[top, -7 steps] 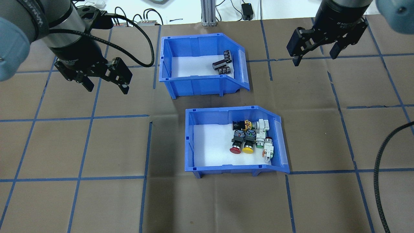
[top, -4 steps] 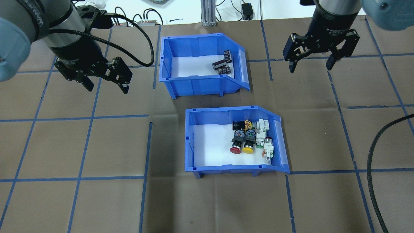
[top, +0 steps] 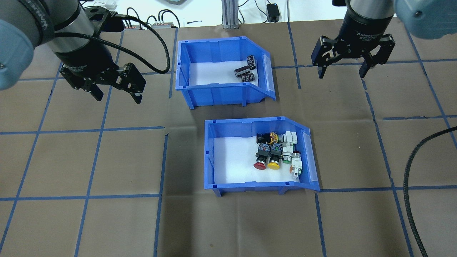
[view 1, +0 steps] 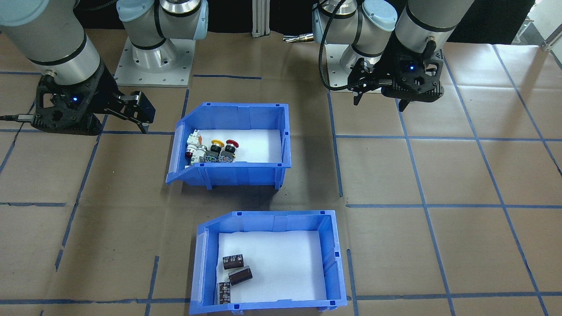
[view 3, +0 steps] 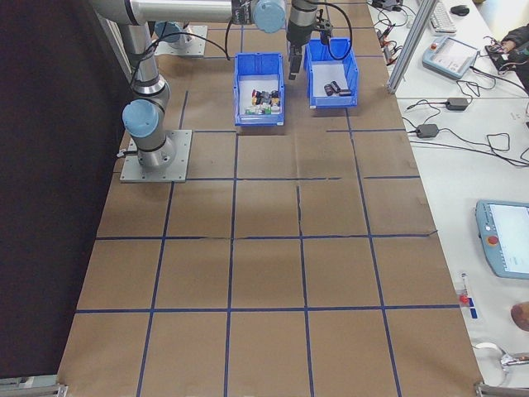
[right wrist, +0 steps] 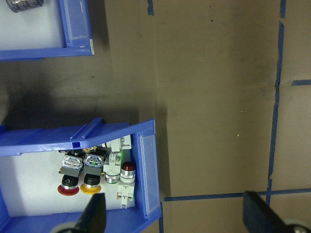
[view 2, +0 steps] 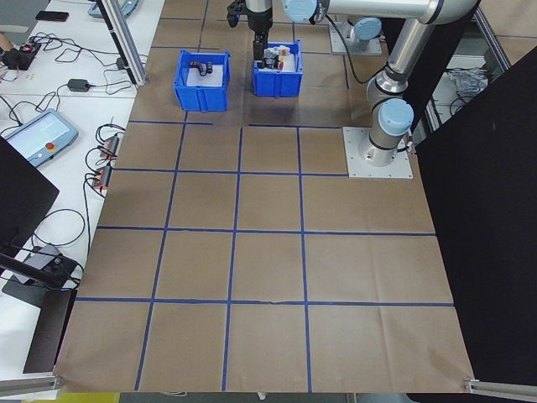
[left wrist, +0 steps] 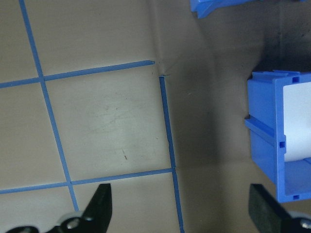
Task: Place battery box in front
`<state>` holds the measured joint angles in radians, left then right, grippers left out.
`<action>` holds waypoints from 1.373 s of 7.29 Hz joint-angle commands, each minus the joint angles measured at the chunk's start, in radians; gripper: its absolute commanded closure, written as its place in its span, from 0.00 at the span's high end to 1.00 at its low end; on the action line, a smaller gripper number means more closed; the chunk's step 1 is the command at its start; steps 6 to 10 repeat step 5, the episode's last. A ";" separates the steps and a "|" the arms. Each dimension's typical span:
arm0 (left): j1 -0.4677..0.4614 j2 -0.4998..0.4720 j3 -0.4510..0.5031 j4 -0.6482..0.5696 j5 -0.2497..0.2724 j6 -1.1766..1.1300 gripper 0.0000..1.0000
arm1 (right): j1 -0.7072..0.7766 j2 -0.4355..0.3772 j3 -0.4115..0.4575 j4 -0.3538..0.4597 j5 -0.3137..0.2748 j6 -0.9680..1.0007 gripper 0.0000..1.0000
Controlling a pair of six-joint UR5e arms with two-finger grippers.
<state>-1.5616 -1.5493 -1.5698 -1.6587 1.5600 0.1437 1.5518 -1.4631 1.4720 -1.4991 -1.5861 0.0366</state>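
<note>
the battery box (top: 223,69) is seen standing upright on the brown-papered desk (top: 107,160), on the far side from the robot in the overhead view, with three dark cylinders (top: 246,69) lying on its white liner near the sloped, cut-away side. a second blue bin (top: 259,153), holding red, yellow and white push-button switches (top: 278,151), is set nearer the robot and slightly to its right, apart from the first. the left end effector (top: 116,93) is held above the bare desk to the left of the battery box, its fingers spread and nothing gripped. the right end effector (top: 342,73) is held above the desk to the right of the battery box, likewise spread wide and empty. neither end effector is touching either bin.
</note>
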 commanded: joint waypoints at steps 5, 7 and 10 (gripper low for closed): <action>0.000 0.000 -0.001 -0.001 0.000 -0.003 1.00 | 0.001 -0.002 0.002 0.000 -0.006 0.008 1.00; 0.000 0.000 -0.001 -0.001 0.000 -0.003 1.00 | 0.001 -0.002 0.002 0.000 -0.006 0.008 1.00; 0.000 0.000 -0.001 -0.001 0.000 -0.003 1.00 | 0.001 -0.002 0.002 0.000 -0.006 0.008 1.00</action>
